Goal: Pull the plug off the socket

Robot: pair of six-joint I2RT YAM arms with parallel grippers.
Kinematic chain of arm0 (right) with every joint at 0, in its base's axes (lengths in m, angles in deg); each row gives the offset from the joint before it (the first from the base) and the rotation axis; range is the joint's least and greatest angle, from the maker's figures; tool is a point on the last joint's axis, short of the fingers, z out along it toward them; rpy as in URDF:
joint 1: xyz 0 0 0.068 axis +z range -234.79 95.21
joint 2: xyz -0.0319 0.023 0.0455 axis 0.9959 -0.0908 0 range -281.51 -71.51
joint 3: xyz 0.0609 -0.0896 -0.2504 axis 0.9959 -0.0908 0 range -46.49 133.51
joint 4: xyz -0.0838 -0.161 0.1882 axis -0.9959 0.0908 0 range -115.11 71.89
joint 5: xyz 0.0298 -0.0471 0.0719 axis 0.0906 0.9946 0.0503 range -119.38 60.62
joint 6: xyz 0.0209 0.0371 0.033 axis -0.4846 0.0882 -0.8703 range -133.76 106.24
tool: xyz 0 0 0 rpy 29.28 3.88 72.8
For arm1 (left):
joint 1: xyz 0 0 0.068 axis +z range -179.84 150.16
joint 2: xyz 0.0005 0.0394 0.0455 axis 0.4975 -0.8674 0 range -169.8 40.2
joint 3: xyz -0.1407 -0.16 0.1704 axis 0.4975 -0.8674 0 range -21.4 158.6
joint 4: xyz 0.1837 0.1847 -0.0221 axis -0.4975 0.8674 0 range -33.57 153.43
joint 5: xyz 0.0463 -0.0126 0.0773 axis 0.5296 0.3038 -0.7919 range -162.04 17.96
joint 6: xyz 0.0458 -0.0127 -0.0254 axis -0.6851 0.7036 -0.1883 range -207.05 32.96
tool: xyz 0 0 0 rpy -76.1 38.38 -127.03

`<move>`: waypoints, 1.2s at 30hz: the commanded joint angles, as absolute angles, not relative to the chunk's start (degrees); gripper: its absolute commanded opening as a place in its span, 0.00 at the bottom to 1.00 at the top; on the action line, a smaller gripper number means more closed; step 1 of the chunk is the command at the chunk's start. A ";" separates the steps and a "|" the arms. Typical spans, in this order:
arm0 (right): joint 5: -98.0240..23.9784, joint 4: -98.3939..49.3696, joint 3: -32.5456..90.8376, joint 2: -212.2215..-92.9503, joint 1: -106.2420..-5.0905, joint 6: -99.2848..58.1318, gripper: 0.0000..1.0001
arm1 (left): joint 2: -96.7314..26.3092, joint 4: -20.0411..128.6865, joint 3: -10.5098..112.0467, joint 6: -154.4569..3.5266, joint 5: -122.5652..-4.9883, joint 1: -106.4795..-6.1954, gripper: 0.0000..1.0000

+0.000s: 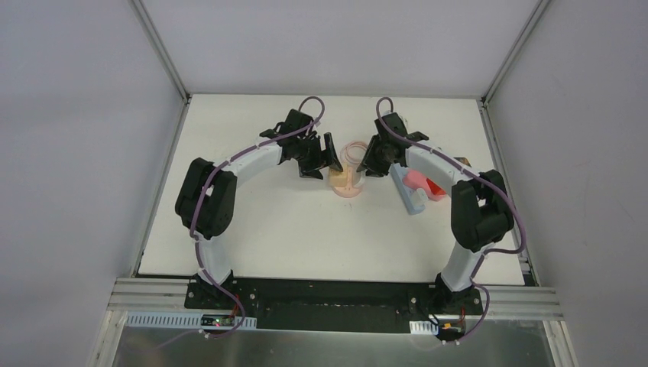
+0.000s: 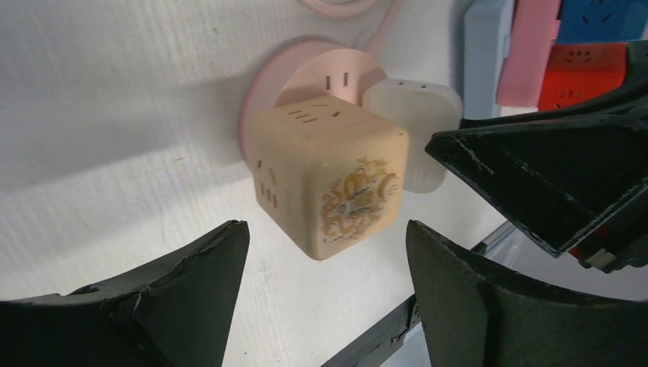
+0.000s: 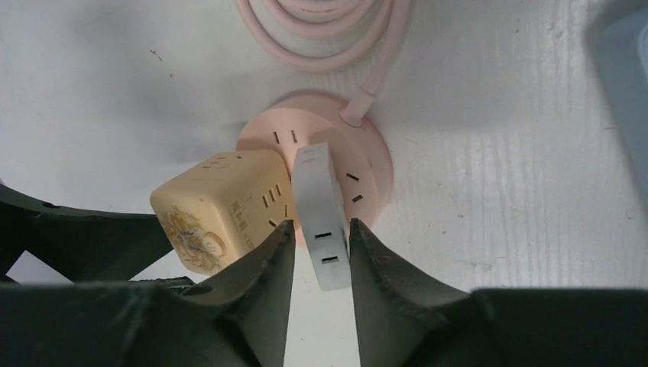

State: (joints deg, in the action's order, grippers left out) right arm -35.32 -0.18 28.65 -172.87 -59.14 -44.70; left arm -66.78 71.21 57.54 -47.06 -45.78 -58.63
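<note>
Centrally on the white table (image 1: 260, 229) lies the round pink socket (image 3: 370, 157), its pink cord (image 3: 321, 42) coiled just behind it. Two bodies are seated in its top face: a cream cube adapter (image 3: 218, 210) with a gold ornament on one side, and directly beside it a flat white plug (image 3: 319, 191) that stands upright from the disc.

Right wrist view: the right gripper (image 3: 321, 229) is closing around the white plug, one finger beside each broad side, with the plug's end face and its two slots showing between the tips.

Left wrist view: the left gripper (image 2: 325, 237) is spread wide, and the cube adapter sits between its fingers (image 2: 206, 267) with a clear gap on each side. A black finger of the right gripper enters from the right, next to the white plug.

Overhead view: both arms arch inward and meet over the socket. A cluster of coloured power strips (image 1: 419, 187), light blue, pink and red, lies under the right arm, apart from the socket.
</note>
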 commanded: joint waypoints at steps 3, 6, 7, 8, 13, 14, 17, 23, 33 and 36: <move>-34.20 3.69 32.82 -175.68 -57.75 -40.49 0.23 | -67.85 75.07 58.82 -48.13 -48.36 -58.66 0.73; -31.02 6.26 34.00 -176.48 -56.57 -39.88 0.21 | -68.54 74.97 57.66 -47.72 -48.37 -58.67 0.69; -30.41 6.72 34.24 -176.86 -56.43 -39.93 0.23 | -68.79 75.05 57.47 -47.60 -48.33 -58.67 0.68; -30.06 7.00 34.28 -177.30 -56.40 -39.98 0.27 | -69.01 75.06 57.22 -47.47 -48.27 -58.67 0.67; -30.38 6.80 34.99 -178.96 -55.83 -40.64 0.44 | -69.31 75.74 56.65 -47.49 -48.73 -58.67 0.63; -30.21 6.84 35.25 -179.44 -55.76 -41.18 0.44 | -69.32 75.91 56.65 -47.43 -48.91 -58.67 0.63; -30.67 6.88 36.21 -180.39 -55.56 -42.26 0.42 | -69.25 75.68 56.80 -47.41 -48.37 -58.67 0.65; -32.02 7.40 37.18 -180.46 -54.94 -43.81 0.20 | -68.97 75.76 59.90 -48.53 -46.96 -58.67 0.70; -32.96 7.22 36.32 -179.70 -54.66 -40.21 0.11 | -66.89 72.57 62.15 -51.56 -47.09 -58.23 0.76; -32.59 6.99 36.30 -179.78 -54.65 -40.18 0.31 | -68.13 73.74 62.75 -51.62 -48.68 -58.23 0.74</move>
State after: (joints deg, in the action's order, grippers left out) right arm -32.45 5.55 34.96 -180.58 -54.95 -41.47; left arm -68.99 74.12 60.25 -50.12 -47.04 -58.61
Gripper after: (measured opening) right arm 0.237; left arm 0.752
